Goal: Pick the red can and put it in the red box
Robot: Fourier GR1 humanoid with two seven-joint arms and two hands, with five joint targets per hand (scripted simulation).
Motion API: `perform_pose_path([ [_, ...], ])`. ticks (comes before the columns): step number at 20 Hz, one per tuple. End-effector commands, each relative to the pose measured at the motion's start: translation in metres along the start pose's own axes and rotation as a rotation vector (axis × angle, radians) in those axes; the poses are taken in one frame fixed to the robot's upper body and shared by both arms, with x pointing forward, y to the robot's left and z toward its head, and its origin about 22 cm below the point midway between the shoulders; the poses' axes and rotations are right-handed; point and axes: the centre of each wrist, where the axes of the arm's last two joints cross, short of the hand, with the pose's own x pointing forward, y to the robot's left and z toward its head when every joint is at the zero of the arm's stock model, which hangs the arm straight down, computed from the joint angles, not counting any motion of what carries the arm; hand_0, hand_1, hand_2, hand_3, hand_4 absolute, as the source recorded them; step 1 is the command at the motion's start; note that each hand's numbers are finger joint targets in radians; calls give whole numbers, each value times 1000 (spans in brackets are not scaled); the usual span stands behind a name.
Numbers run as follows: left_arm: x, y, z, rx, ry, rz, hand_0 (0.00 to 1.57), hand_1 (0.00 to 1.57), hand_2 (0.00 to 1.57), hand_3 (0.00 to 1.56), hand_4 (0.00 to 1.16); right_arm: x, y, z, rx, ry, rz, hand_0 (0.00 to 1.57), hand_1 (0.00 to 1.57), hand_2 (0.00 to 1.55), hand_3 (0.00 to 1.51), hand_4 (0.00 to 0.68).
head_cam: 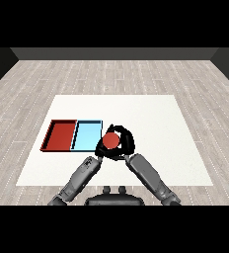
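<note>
Head view: a white table [146, 123] fills the middle of the frame, with a grey plank floor [32, 84] around it and a dark wall across the top. Left of centre on the table lie two shallow trays side by side, touching along their long edges: the red tray [52, 133] on the left and the light blue tray [82, 133] on the right. Nothing shows inside either tray.

Just right of the blue tray, near the middle of the frame, is the red can [110, 141], seen from above so that its round red top faces the camera. The right hand [128, 143] is wrapped round it, black fingers curling over the far side and the right side of the can. Its grey forearm runs down to the lower right of the frame. The can is just right of the blue tray's right edge in the picture; whether it rests on the table or is lifted cannot be told.

The left hand [99, 148] sits at the can's lower left, close against it, at the end of the forearm rising from the lower left corner. It is mostly hidden, so whether it is released or clenched cannot be told.
</note>
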Motion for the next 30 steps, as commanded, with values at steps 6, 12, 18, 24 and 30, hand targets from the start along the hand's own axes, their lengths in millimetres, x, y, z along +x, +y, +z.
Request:
perform_pose_path([
  [6,8,-7,3,182,25,47,1447,1447,1478,1424,1113,3,15,-10,14,11,-1,1560,1560,1467,1397,654],
  [12,-19,0,-4,225,50,-45,1571,1571,1564,1484,1116,-7,13,-9,11,17,4,1492,1492,1442,1388,651],
  [18,8,-28,-4,253,-25,-49,1571,1571,1558,1479,1138,-4,4,-14,12,21,5,1490,1490,1440,1392,642],
  [24,2,-5,-7,275,-126,-30,1571,1571,1571,1513,1147,-8,-2,-6,19,94,23,923,923,935,532,0],
  [30,-4,-10,0,283,-120,-46,1571,1571,1571,1513,1147,2,3,-8,32,125,74,0,0,0,0,0],
])
